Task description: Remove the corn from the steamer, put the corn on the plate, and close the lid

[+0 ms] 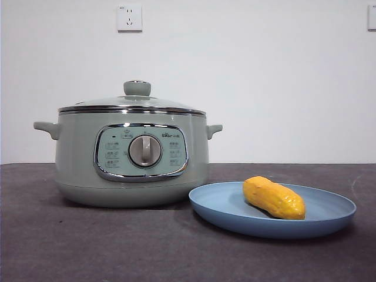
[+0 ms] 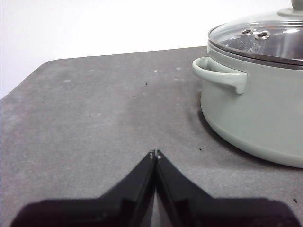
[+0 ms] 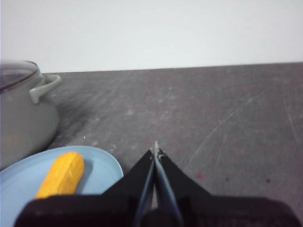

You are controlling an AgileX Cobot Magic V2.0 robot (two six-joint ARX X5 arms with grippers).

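Observation:
The sage-green steamer [image 1: 132,158] stands left of centre with its glass lid [image 1: 132,103] seated on it, green knob on top. The yellow-orange corn [image 1: 274,197] lies on the light-blue plate [image 1: 329,220] to the steamer's right. My left gripper [image 2: 155,154] is shut and empty, low over the table, apart from the steamer [image 2: 265,113] and its lid [image 2: 265,40]. My right gripper [image 3: 155,150] is shut and empty over the table beside the plate [image 3: 102,163], where the corn [image 3: 61,175] lies. Neither gripper shows in the front view.
The dark grey table [image 1: 88,247] carries only the steamer and plate. A white wall with a socket [image 1: 129,17] stands behind. The steamer's side handle [image 2: 220,75] juts toward my left gripper.

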